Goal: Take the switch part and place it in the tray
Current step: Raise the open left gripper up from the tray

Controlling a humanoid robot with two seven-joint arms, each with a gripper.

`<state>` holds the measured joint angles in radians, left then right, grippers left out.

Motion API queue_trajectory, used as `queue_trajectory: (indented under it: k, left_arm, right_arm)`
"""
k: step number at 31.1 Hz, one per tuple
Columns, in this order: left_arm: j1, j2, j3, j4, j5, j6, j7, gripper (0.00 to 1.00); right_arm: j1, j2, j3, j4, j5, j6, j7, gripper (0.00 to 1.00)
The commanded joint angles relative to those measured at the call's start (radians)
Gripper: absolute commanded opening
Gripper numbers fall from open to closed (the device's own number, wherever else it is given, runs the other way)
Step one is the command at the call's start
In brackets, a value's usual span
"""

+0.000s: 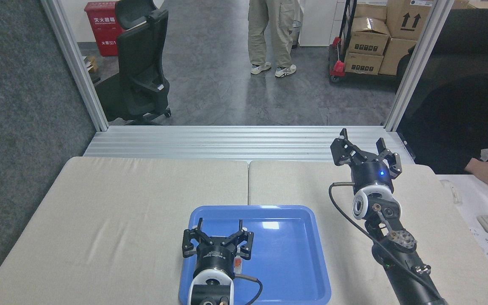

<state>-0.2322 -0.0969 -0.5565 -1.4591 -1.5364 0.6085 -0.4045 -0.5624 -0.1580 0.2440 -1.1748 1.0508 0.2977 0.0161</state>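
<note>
On tray [295, 254]: one switch part [238, 262], beneath spread left gripper [218, 237]; right gripper [364, 152] spread.

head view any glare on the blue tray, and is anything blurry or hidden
Head view: the glossy blue plastic tray shows a small white glare patch near its far middle; the picture is sharp throughout; the left gripper, open, hides most of the small white and orange switch part; shadows are soft.
</note>
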Motion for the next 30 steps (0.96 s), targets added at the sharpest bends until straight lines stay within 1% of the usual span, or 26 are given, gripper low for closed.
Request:
queue_trajectory:
  k: [1,5,7,9,11,13,18,23,25,30]
  left_arm:
    - [-0.2,0.101,0.245,0.028,0.036,-0.068,0.059,1.0]
    - [-0.263,0.204,0.352,0.184,0.123,-0.217,0.277,1.0]
    - [-0.274,0.253,0.4,0.249,0.198,-0.303,0.351,1.0]
    - [-0.279,0.296,0.452,0.292,0.295,-0.398,0.381,1.0]
    - [-0.269,0.327,0.504,0.303,0.393,-0.481,0.392,1.0]
    - [-0.263,0.345,0.529,0.299,0.441,-0.524,0.397,1.0]
    - [-0.262,0.35,0.524,0.313,0.415,-0.521,0.417,1.0]
    - [-0.297,0.35,0.524,0.387,0.384,-0.472,0.428,1.0]
    - [-0.299,0.353,0.523,0.414,0.384,-0.472,0.443,1.0]
    - [-0.299,0.402,0.518,0.447,0.383,-0.475,0.487,1.0]
  right_arm:
    - [-0.001,0.0,0.0,0.0,0.0,0.0,0.001,1.0]
    - [-0.001,0.0,0.0,0.0,0.0,0.0,0.001,1.0]
    - [-0.001,0.0,0.0,0.0,0.0,0.0,0.001,1.0]
    - [0.001,0.0,0.0,0.0,0.0,0.0,0.001,1.0]
    - [-0.001,0.0,0.0,0.0,0.0,0.0,0.001,1.0]
    - [-0.001,0.0,0.0,0.0,0.0,0.0,0.001,1.0]
    - [-0.001,0.0,0.0,0.0,0.0,0.0,0.001,1.0]
    - [-0.001,0.0,0.0,0.0,0.0,0.0,0.001,1.0]
    - [-0.001,0.0,0.0,0.0,0.0,0.0,-0.001,1.0]
    - [0.001,0.0,-0.002,0.0,0.0,-0.002,-0.001,1.0]
